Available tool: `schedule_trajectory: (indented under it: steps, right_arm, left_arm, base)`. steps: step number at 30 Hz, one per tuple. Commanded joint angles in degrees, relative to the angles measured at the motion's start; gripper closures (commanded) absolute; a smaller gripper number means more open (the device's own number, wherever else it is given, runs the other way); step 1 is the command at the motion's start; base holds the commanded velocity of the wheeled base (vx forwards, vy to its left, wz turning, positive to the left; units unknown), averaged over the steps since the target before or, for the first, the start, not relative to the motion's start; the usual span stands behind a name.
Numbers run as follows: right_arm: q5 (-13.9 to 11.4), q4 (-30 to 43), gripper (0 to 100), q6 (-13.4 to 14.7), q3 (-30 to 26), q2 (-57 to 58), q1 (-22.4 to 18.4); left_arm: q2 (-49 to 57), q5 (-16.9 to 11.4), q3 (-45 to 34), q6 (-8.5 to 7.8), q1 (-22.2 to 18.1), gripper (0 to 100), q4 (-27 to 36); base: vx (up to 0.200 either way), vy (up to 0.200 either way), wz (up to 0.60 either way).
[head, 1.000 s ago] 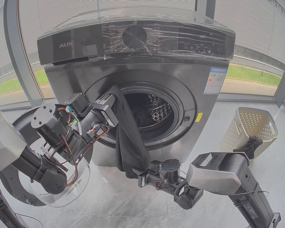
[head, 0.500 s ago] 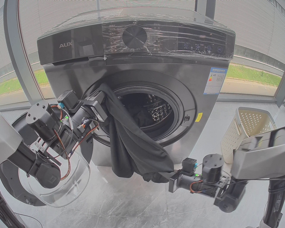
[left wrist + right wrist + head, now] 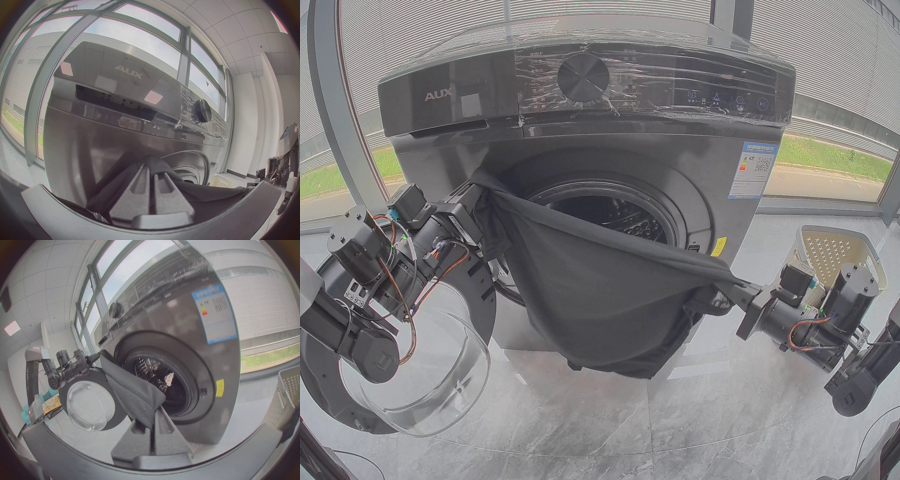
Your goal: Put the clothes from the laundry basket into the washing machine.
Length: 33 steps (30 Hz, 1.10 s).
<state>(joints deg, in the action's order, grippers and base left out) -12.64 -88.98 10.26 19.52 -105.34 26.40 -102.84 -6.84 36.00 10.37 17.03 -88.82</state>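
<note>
Head view showed the dark garment stretched wide across the open drum mouth of the washing machine, no longer hanging bunched as a second before. The left gripper, pinching one corner, had drawn off to the machine's left. The right gripper, pinching the other end, had swung from below the opening to the machine's right, near the laundry basket.

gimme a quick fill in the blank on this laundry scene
The dark garment is stretched between the left hand and right hand, both ___ on it.
The washing machine has its door standing ___.
The laundry basket sits on the robot's ___ side.
Missing: shut; open; right.
</note>
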Motion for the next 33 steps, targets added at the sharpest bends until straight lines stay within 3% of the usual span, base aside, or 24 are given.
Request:
schedule_trajectory:
  steps: [1, 4, 9, 13, 33]
  right_arm:
    - [2.4, -0.7, 100, 0.0, 5.3, 1.2, -0.7]
    - [5.2, -0.6, 100, 0.0, 6.4, 0.8, -0.4]
    - [7.0, -0.6, 100, 0.1, 9.0, -0.1, -0.7]
    - [11.5, -0.6, 100, 0.2, 14.2, -1.4, -0.2]
    - [11.9, -0.6, 100, 0.5, 17.3, -1.0, 1.4]
  left_arm:
    - [1.3, -0.1, 0.6, 0.26, -0.3, 100, 0.0]
    - [2.6, -0.1, -0.6, 0.17, 0.1, 100, 0.0]
    - [3.9, -0.4, -2.4, -0.09, 0.5, 100, 0.0]
    - [5.8, -0.4, -3.3, -0.09, -0.1, 100, 0.1]
    - [8.7, -0.7, -8.8, -0.44, -0.2, 100, 0.1]
  base:
    - [0.0, 0.0, 0.0]
    - [0.0, 0.0, 0.0]
    - [0.0, 0.0, 0.0]
    - [0.0, 0.0, 0.0]
    - [0.0, 0.0, 0.0]
